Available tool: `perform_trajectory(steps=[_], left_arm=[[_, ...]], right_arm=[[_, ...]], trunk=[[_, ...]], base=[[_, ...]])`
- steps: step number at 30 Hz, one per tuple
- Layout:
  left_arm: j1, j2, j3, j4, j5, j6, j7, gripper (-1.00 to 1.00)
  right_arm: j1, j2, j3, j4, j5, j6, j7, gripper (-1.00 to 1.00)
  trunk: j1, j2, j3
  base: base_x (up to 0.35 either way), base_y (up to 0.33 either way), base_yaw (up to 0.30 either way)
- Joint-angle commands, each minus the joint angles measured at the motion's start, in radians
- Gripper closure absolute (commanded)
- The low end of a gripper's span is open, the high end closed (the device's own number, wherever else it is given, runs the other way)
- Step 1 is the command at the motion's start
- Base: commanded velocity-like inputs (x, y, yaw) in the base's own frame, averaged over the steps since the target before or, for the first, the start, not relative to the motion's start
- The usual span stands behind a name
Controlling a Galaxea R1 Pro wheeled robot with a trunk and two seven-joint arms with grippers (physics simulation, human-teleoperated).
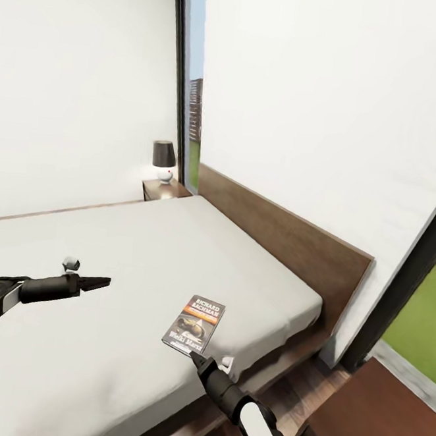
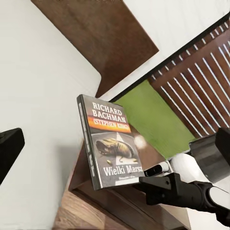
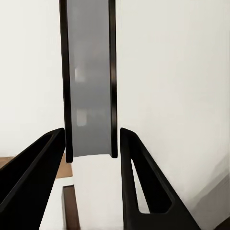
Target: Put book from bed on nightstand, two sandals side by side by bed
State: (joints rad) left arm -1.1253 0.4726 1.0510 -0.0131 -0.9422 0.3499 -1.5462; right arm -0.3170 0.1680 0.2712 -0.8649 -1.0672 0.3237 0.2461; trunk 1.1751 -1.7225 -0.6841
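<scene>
Now the right pincer (image 1: pixel 193 356) is holding the thin dark paperback book (image 1: pixel 195 324) in the air near the grey mattress bed's (image 1: pixel 142 251) edge.

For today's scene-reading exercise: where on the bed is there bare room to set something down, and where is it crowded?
The mattress is bare from the book back toward the nightstand with the lamp, and along the headboard. It is crowded at the near edge, where the right gripper holds the book above it.
</scene>
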Motion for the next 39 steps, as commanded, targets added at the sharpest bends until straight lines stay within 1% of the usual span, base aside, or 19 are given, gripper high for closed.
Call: perform_trajectory(steps=[1, 12, 16, 30, 39], left_arm=[[-0.001, 0.0, 0.007, -0.001, -0.01, 0.011, -0.005, -1.0], [-0.001, 0.0, 0.008, -0.001, -0.01, 0.011, -0.005, -1.0], [-0.001, 0.001, 0.008, -0.001, -0.01, 0.011, -0.005, -1.0], [-0.001, 0.0, 0.008, -0.001, -0.01, 0.011, -0.005, -1.0], [-0.001, 0.0, 0.008, -0.001, -0.01, 0.011, -0.005, -1.0]], right_arm=[[0.0, 0.0, 0.0, 0.0, -0.008, 0.003, 0.001, 1.0], [0.0, 0.0, 0.0, 0.0, -0.008, -0.003, 0.002, 1.0], [0.0, 0.0, 0.0, 0.0, -0.008, -0.003, 0.003, 1.0], [0.0, 0.001, 0.002, 0.0, -0.008, -0.003, 0.005, 1.0], [0.0, 0.001, 0.002, 0.0, -0.008, -0.003, 0.006, 1.0]], trunk=[[-0.001, 0.0, -0.001], [-0.001, 0.0, -0.001], [-0.001, 0.0, -0.001], [-0.001, 0.0, -0.001], [-0.001, 0.0, 0.005]], base=[[-0.282, -0.06, 0.257], [-0.286, -0.018, 0.261], [-0.166, -0.002, 0.263], [-0.027, 0.0, 0.263], [-0.001, 0.0, 0.246]])
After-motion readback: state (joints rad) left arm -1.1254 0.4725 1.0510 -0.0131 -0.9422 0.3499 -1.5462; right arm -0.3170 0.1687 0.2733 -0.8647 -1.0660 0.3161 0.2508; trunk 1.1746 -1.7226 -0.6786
